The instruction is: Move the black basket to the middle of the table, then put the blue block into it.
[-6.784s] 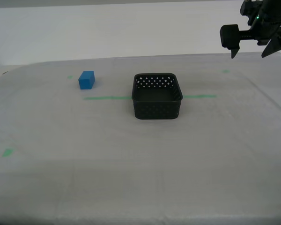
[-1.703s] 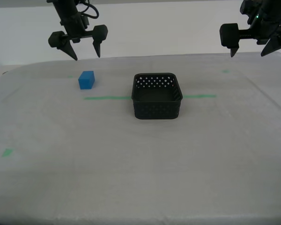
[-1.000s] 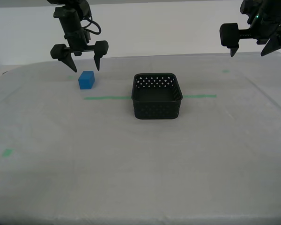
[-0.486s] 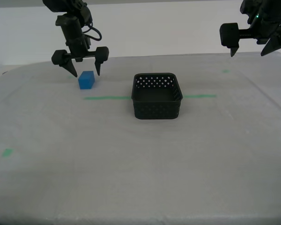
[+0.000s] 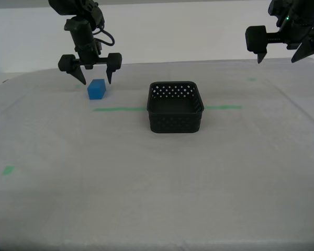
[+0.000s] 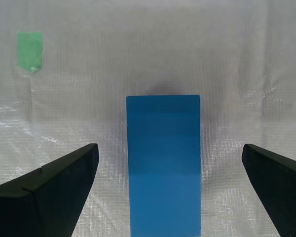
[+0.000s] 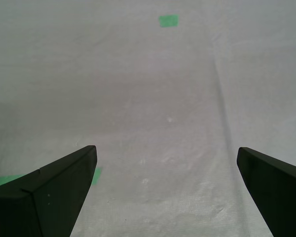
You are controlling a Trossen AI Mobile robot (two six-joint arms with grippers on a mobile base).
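The blue block [image 5: 96, 89] sits on the table [image 5: 146, 183] at the exterior view's far left. My second gripper [image 5: 96, 79] hovers open just above it, one finger on each side. In the second wrist view the block [image 6: 163, 163] lies between the spread fingers [image 6: 49, 192] of my second gripper [image 6: 170, 148], touching neither. The black basket [image 5: 175, 107] stands empty near the table's middle, on the green tape line [image 5: 120, 109]. My first gripper [image 5: 277, 60] is open and empty, high at the exterior view's far right; the first wrist view shows only cloth under my first gripper [image 7: 166, 148].
Small green tape marks lie at the exterior view's near left [image 5: 8, 170] and far right [image 5: 252, 79]. One mark shows beside the block in the second wrist view [image 6: 29, 49], another in the first wrist view [image 7: 168, 20]. A white wall stands behind the table.
My second gripper came into view at the exterior view's left and lowered, open, to just over the blue block. The basket, the block and my first gripper have not moved.
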